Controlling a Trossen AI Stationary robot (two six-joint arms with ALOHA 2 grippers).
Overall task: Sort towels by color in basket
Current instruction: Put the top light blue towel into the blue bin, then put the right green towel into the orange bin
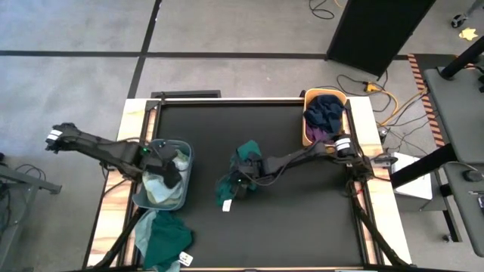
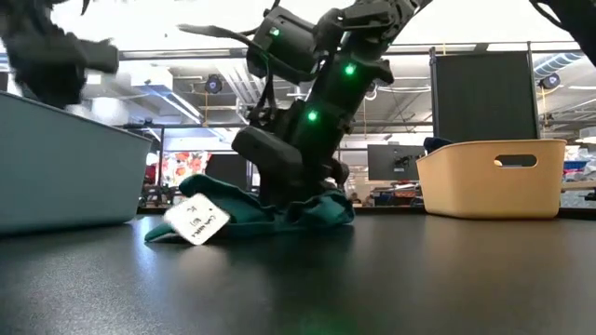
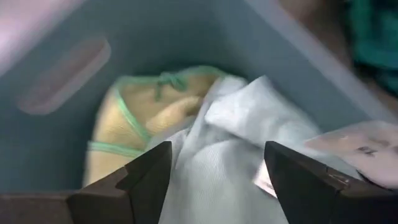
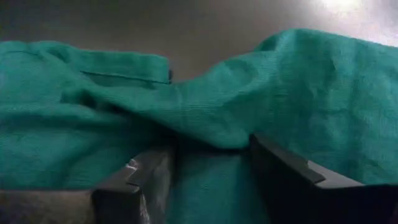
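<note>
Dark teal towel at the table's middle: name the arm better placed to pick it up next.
Right. Its pincer is down on the dark teal towel, fingers open with cloth between them in the right wrist view. The left pincer is open over the grey basket, above the light towels.

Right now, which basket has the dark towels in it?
The tan basket at the table's right edge holds the navy and purple towels. The grey basket on the left holds only pale ones, yellow-green and mint.
</note>
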